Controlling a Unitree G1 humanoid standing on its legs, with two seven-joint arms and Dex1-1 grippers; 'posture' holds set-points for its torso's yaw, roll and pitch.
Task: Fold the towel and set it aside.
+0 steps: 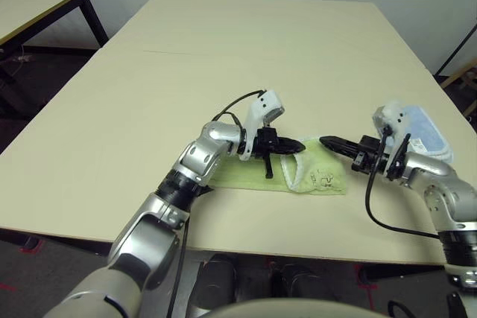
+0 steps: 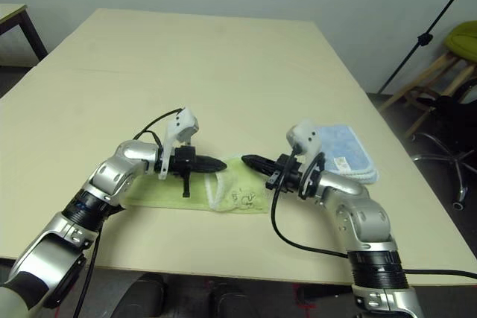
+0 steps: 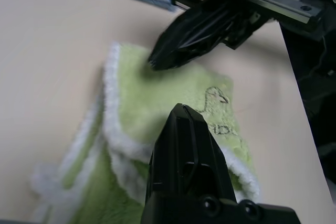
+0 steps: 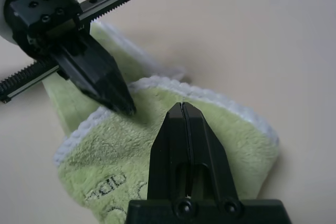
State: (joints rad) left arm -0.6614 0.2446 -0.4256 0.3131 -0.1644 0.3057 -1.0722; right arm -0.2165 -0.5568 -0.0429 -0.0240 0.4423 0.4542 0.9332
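Observation:
The towel (image 1: 250,177), lime green with white edging, lies folded on the table near its front edge, with a dark embroidered mark on its right part (image 4: 113,190). My left gripper (image 1: 300,145) is shut, its tip just above the towel's upper fold. From the right, my right gripper (image 1: 323,140) points at it, also shut, so the two tips nearly meet over the towel. Nothing is pinched between the fingers of either one. In the left wrist view the right gripper (image 3: 157,62) hovers over the green cloth (image 3: 136,119).
A folded light-blue cloth (image 2: 346,150) lies on the table just right of my right wrist. The pale table (image 1: 246,50) stretches far ahead. Another table (image 1: 37,1) stands at the far left, and a green chair (image 2: 462,39) and a stand at the right.

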